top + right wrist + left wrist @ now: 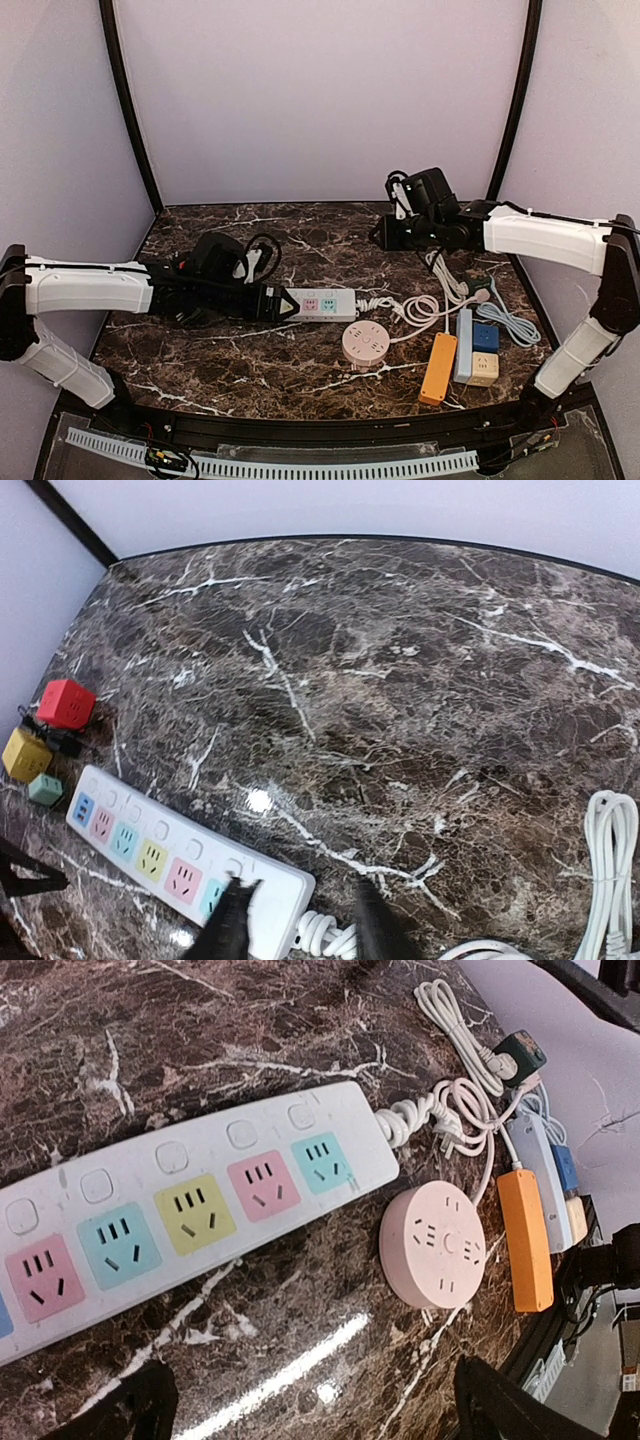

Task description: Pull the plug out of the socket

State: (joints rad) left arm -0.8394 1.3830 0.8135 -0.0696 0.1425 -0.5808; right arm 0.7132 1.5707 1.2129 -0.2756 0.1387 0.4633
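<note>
Left gripper [315,1405] stands spread wide with nothing between its black fingers, hanging low over the power strip [190,1185], which lies flat near the middle of the marble table [300,230]. That strip is a long, round-cornered bar of matte white plastic. It carries a row of square pastel faces in pink, blue, yellow, pink and teal, each slotted and bare, with a soft square button above each. From its end a white cord [415,1118] runs off in a glossy knotted bundle. Further along, a white plug [495,1061] touches a dark green cube [522,1055]; whether it is seated there I cannot tell. Just beside the strip lie a round pink socket [432,1245], smooth and puck-shaped, and a slim orange bar [525,1240]. The right gripper [303,925] hangs above the table beyond the strip's corded end, its dark fingers slightly parted and holding nothing. The stone is dark brown, veined white, and polished enough to carry a bright glare spot.
</note>
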